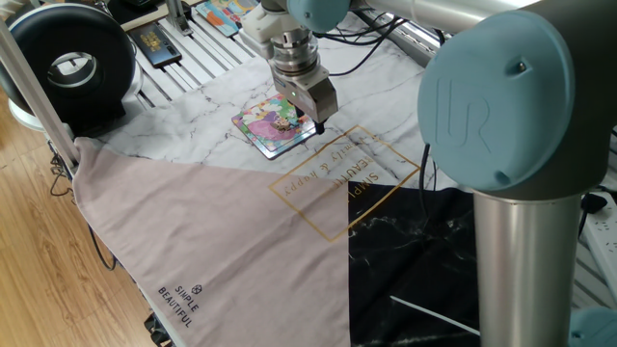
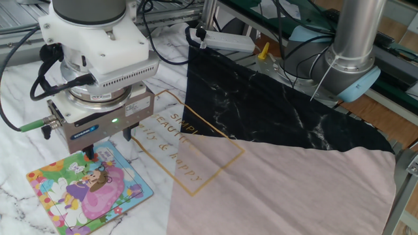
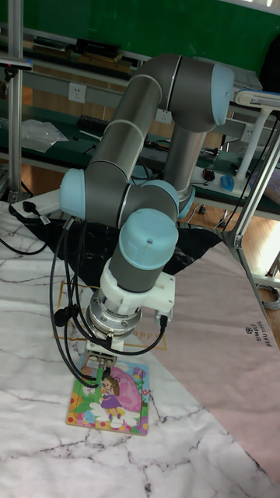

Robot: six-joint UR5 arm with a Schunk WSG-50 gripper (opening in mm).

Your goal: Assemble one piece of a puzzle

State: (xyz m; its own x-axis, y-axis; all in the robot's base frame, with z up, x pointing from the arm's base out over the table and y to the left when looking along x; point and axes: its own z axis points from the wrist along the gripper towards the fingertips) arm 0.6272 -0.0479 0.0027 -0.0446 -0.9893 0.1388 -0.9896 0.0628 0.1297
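Gripper (image 2: 110,145) is hovering low over the puzzle's (image 2: 85,192) upper edge, lower left of frame; fingers apart, though whether they are pinching the piece is unclear. Piece itself unseen. Likely placement step; next calls for straight lift.

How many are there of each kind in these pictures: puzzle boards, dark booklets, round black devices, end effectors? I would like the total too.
puzzle board: 1
dark booklet: 1
round black device: 1
end effector: 1
Total: 4
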